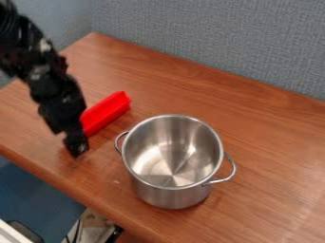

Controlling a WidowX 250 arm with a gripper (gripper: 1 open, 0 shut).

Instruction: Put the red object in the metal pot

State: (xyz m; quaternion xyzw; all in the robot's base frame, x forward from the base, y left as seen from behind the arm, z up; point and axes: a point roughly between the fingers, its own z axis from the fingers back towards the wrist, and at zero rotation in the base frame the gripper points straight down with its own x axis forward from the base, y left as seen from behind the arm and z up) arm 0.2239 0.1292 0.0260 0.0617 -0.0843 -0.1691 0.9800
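The red object, a flat bright red bar, lies slantwise on the wooden table just left of the metal pot. The pot is a shiny steel cylinder with two loop handles and nothing inside it. My black gripper points down at the bar's near-left end and hides that end. Its dark fingers reach the tabletop, and the jaws stand open. Whether the bar's end lies between them I cannot tell.
The table's front edge runs close below the gripper and the pot. A grey-blue wall stands behind the table. Below the edge the floor shows, with some light clutter at the bottom left.
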